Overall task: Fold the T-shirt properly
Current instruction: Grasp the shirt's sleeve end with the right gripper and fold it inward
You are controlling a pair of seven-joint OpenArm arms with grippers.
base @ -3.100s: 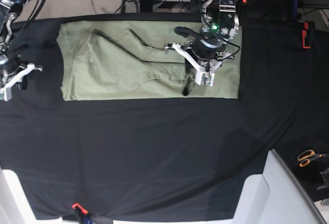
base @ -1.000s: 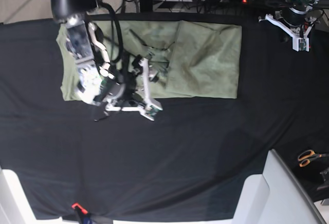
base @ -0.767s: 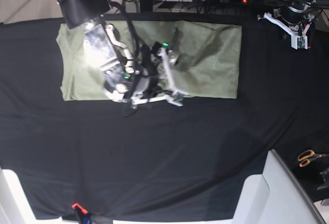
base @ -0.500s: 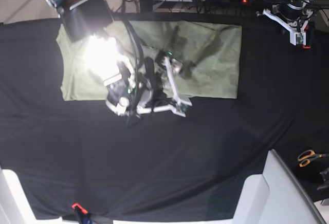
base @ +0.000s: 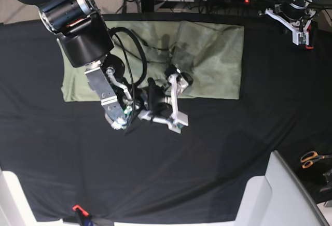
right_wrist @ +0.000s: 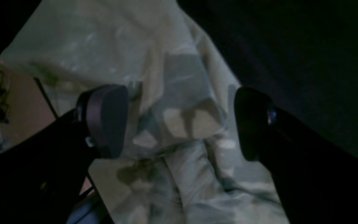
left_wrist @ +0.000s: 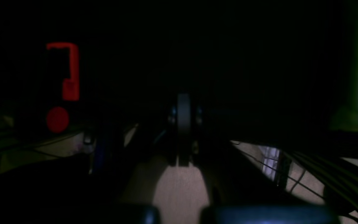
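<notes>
My right claw (right_wrist: 179, 121) hangs wide open over the rumpled T-shirt (right_wrist: 166, 93), holding nothing; only its own camera shows the creases between the fingers. From above, the T-shirt (base: 207, 55) lies along the far edge of the black cloth (base: 207, 158). My left claw (base: 295, 21) sits pinched shut off the far corner near a red clamp (left_wrist: 68, 71). Scissors (base: 313, 158) lie aside.

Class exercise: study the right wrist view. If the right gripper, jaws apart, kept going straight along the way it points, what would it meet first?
Most likely the T-shirt: its rumpled pale green cloth fills the gap ahead of the open right gripper. The depth to the cloth is unclear.
</notes>
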